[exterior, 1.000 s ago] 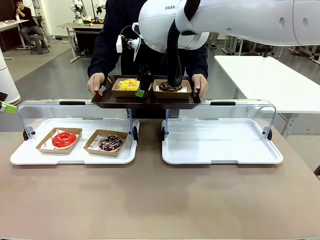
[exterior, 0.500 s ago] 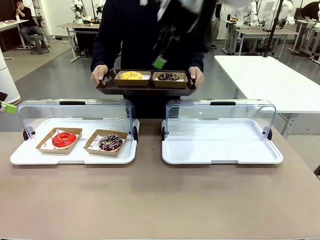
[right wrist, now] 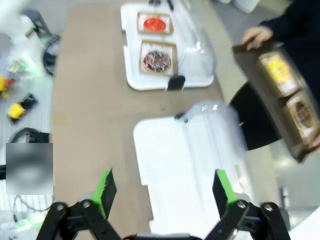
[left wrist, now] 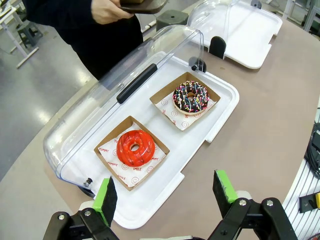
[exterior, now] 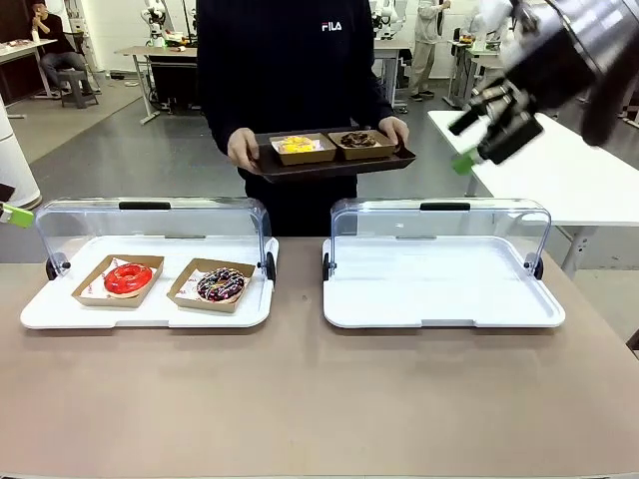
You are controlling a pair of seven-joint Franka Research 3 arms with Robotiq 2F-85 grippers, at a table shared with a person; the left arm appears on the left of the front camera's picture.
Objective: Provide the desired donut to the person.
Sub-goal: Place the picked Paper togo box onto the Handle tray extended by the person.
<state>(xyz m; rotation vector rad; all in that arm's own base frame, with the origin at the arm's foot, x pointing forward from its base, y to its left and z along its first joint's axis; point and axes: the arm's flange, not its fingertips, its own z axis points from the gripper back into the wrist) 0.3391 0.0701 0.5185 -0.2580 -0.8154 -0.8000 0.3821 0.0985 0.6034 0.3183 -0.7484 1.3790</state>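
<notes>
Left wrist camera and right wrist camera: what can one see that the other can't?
Only the left wrist view: the left gripper, open and empty, above the red donut.

Only the right wrist view: the right gripper, open and empty, high over the bare white tray, plus the yellow donut and brown donut on the dark tray the person holds.

Both: the red donut, the sprinkled chocolate donut, their white tray and the brown table.

Glossy red donut (left wrist: 134, 147), seemingly paper box (left wrist: 131, 152)
</notes>
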